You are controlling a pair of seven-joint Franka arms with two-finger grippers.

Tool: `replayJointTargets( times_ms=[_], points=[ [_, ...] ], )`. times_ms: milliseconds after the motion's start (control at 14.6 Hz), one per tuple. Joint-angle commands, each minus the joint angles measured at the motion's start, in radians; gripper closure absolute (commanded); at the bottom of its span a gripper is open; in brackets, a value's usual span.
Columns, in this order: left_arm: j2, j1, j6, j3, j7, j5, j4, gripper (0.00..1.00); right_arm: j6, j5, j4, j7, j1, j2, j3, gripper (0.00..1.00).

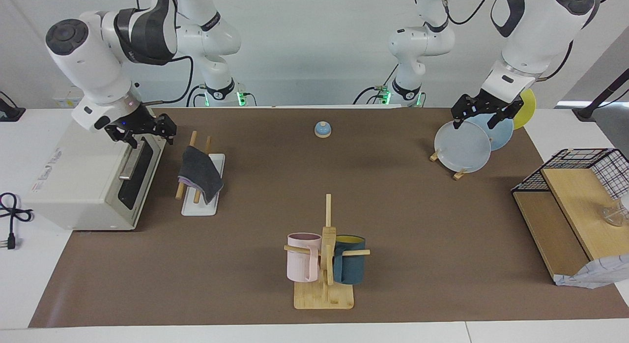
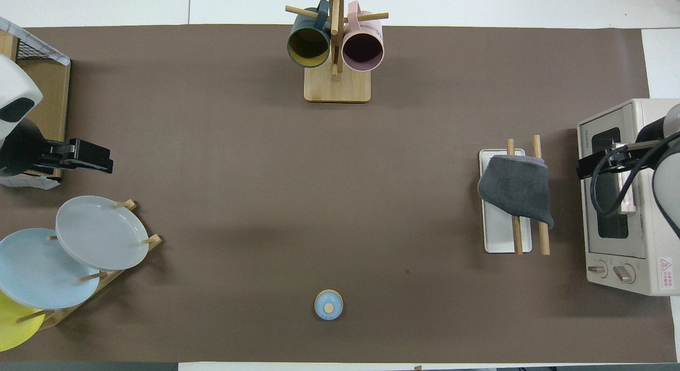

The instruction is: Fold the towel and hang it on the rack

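Dark grey terry drapes the two wooden rods: the towel [image 1: 200,172] [image 2: 516,188] hangs folded over the rack [image 1: 202,193] [image 2: 502,233] at the centre left of the facing view, a sliver of purple showing at its lower edge. The rack's rods and its white base run lengthwise away from the robots, and the towel lies across them, one corner drooping toward the robots' end. Above the toaster oven [image 1: 81,178] [image 2: 627,201] beside the rack, in the upper left of the facing view, the right gripper [image 1: 147,129] [image 2: 589,166] hangs with fingers spread and empty. At the upper right, the left gripper [image 1: 484,114] [image 2: 93,161] waits, jaws apart, over the plate stand [image 1: 464,146] [image 2: 101,238].
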Motion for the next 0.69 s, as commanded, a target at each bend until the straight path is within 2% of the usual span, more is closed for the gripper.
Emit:
replayJointTargets(
  times_ms=[0,206,412,619],
  points=[
    [-0.017,0.001,0.02,0.003,0.006,0.018,-0.022,0.0,-0.118,-0.019,0.126,0.023,0.006,0.025,-0.004,0.0],
    [-0.017,0.001,0.02,0.003,0.006,0.018,-0.022,0.0,-0.198,-0.019,0.121,0.054,0.006,-0.001,-0.004,0.0],
    [-0.017,0.001,0.02,0.003,0.006,0.018,-0.022,0.0,-0.18,-0.059,0.132,0.082,0.024,0.008,0.001,0.0],
    [-0.017,0.001,0.018,0.003,0.006,0.018,-0.022,0.0,-0.21,-0.065,0.194,0.082,0.03,0.062,0.013,0.0]
  ],
)
